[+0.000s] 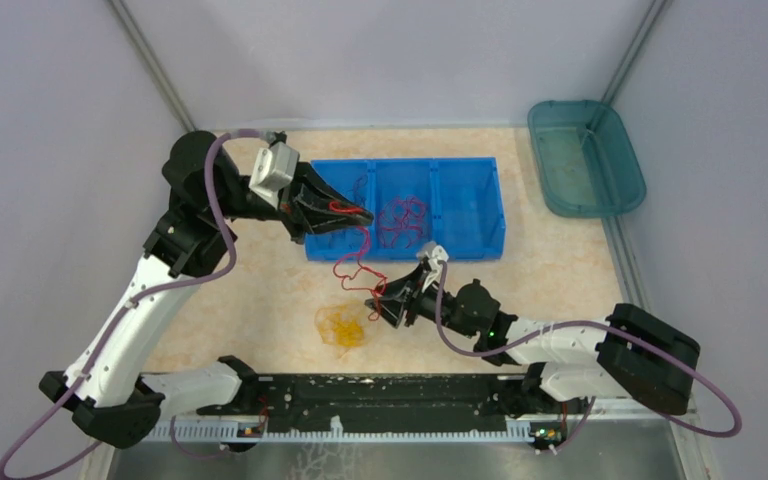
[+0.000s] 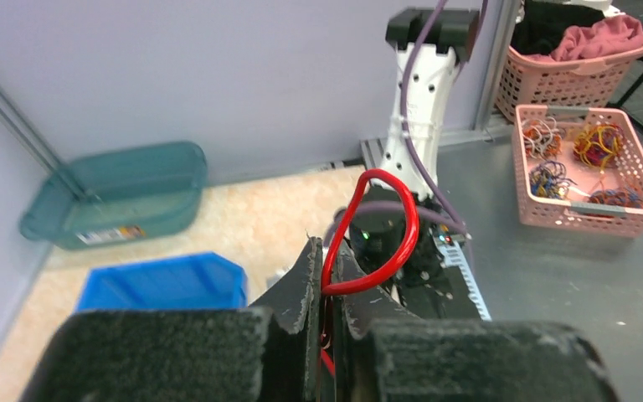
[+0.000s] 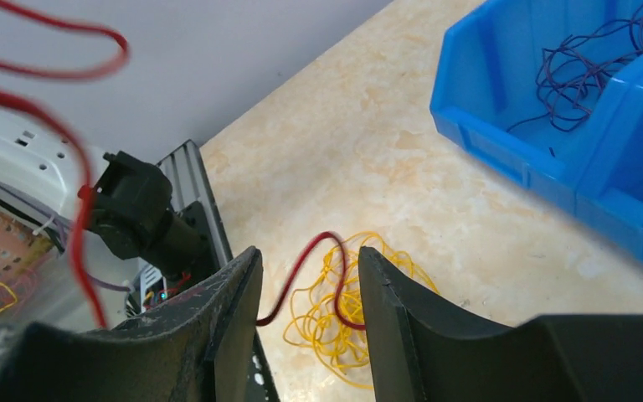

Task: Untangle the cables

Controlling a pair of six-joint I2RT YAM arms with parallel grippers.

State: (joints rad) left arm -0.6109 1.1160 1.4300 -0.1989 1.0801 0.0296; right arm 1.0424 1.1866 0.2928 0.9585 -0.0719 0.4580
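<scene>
**A:** Where is the red cable?

**B:** The red cable [image 2: 379, 175] hangs from my left end effector [image 1: 360, 213], which is clamped tight on its upper loop over the blue bin's [image 1: 490, 200] left compartment.

**A:** And lower down?

**B:** It passes between the fingers of my right end effector [image 3: 310, 268]. They stand apart, not pinching it, above the yellow cable [image 1: 343, 326] by the table's [image 1: 560, 270] near edge.

Right gripper [image 3: 310, 260], two dark fingers standing apart at the bottom edge, red cable [image 3: 335, 276] curving through the gap, yellow cable [image 3: 326, 331] in a loose heap just beyond on cream marbled table [image 3: 368, 142], blue bin [image 3: 502, 159] upper right, dark cable [image 3: 578, 84] tangled in one compartment.
</scene>
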